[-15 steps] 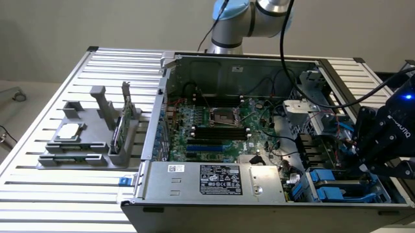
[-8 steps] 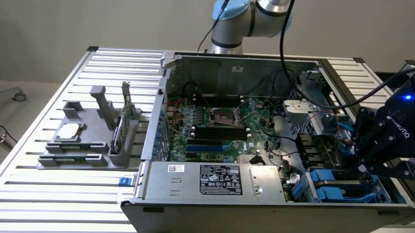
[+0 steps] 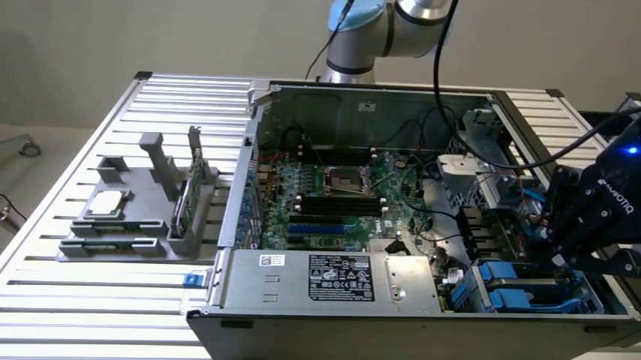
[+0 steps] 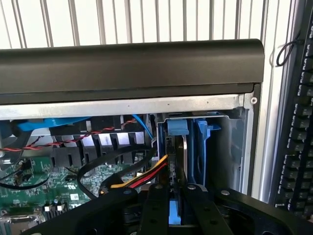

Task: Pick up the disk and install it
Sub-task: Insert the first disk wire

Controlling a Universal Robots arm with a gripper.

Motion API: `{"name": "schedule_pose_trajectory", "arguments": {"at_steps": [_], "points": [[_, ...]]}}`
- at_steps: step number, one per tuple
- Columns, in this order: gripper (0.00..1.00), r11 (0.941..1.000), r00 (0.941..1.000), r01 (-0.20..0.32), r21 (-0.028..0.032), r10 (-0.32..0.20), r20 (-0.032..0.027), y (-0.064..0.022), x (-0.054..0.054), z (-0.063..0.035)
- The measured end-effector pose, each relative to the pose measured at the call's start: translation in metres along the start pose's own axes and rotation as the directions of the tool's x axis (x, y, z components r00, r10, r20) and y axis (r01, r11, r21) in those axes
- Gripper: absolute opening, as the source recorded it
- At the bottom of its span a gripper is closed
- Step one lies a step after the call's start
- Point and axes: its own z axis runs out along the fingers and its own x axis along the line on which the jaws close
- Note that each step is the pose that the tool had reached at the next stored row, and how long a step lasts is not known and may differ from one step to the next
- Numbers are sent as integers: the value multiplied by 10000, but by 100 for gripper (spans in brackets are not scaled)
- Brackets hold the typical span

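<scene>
Disk (image 4: 177,128) seen edge-on from the wrist, standing upright in the drive bay at the corner of the computer case (image 4: 132,63), blue rail capping a thin silver edge, straight ahead of the jaws. Gripper (image 4: 175,196) closed narrow, black fingers (image 4: 155,208) pinching the near end of that blue-railed edge, a patch of blue showing between them. Just beside the jaws, a bundle of yellow, red and black cables (image 4: 142,175) running toward the bay; farther off to that same side, the green motherboard (image 4: 44,182). On the other side of the jaws, outside the case wall, a black keyboard (image 4: 299,122). Beyond the case rim, the slatted metal table (image 4: 146,19). From the exterior view, gripper (image 3: 553,261) reaching down into the case (image 3: 263,97) at the bay corner on the exterior view's right, blue carriers (image 3: 509,279) just beside and below the fingertips, the held piece itself hard to pick out there. Well apart from the jaws: power supply (image 3: 341,277) along the near wall, motherboard (image 3: 331,202) in the middle, and, outside the case, a grey fixture (image 3: 130,240) holding a square silver chip (image 3: 108,202) and an upright green card (image 3: 185,202). Arm (image 3: 395,22) rising behind the case.
</scene>
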Motion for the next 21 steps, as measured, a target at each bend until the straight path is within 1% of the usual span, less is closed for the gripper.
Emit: {"name": "schedule_pose_trajectory", "arguments": {"at_steps": [5, 14, 21], "points": [[17, 9999, 10000, 4, 148, -4, 16, 55, 5, -9], [17, 9989, 10000, 8, 471, -11, 60, 125, 9, -13], [17, 9974, 9999, 9, 718, -16, 106, 169, 12, -5]]}}
